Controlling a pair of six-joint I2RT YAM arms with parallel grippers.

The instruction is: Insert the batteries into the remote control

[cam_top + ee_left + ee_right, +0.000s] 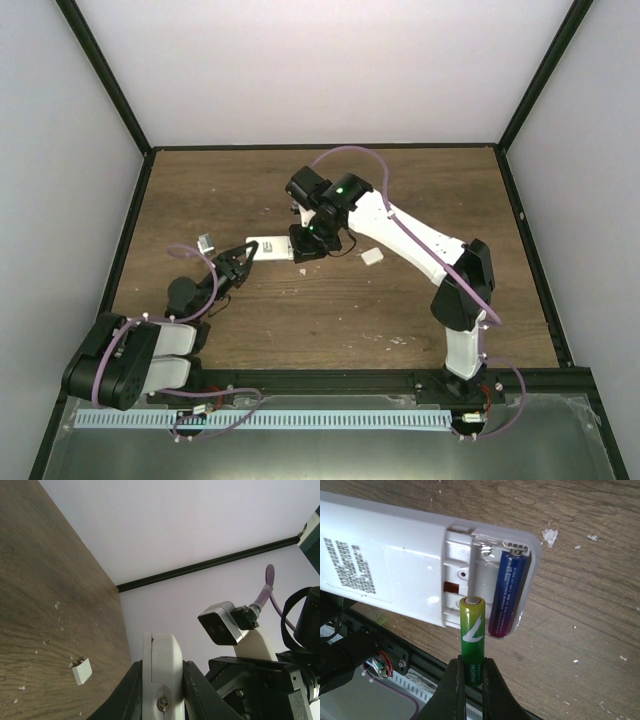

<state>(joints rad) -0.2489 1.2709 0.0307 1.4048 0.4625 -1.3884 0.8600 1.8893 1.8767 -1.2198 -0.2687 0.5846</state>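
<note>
**Top external view.** At centre-left of the frame, the left gripper (244, 260) is clamped on one end of the remote control (268, 247). The right gripper (305, 248) hangs over the other end.

**Left wrist view.** The white bar stands edge-up between closed jaws. Pressure from above may twist it in this hold.

**Right wrist view.** The purple-blue battery (509, 592) lies seated in the open compartment. The green battery (472, 630), pinched by its lower end at lower centre, points at the vacant slot. Entering tilted, it could jam on the compartment wall or slip free.
</note>
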